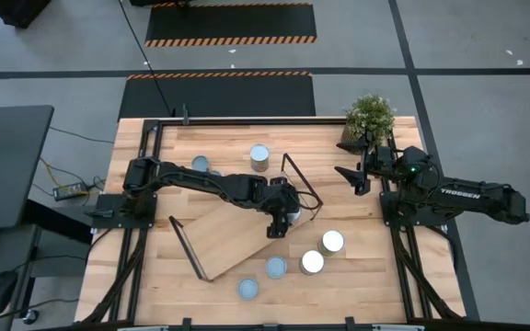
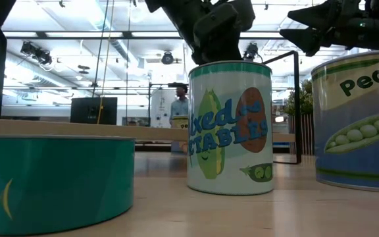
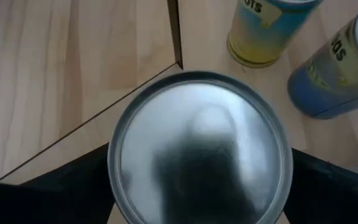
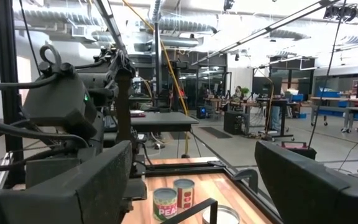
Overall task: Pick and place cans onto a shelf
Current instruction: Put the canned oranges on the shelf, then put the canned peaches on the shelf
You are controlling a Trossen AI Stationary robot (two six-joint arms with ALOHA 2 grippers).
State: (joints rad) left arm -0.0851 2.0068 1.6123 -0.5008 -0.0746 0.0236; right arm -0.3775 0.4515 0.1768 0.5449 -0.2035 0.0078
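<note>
Left gripper (image 1: 281, 217) at frame centre, fingers flanking upright can (image 3: 199, 148) at shelf (image 1: 231, 237) edge; jaws wide, whether gripping cannot tell. Shelf board has one can on it. Four cans (image 1: 312, 262) lower centre, three upper centre. Right gripper (image 1: 351, 176) parked right, jaws apart, empty. Judgement: placing barely begun.

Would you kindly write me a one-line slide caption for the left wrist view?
Left gripper straddles a silver-topped can at the light-wood shelf corner, two more cans beyond.
</note>
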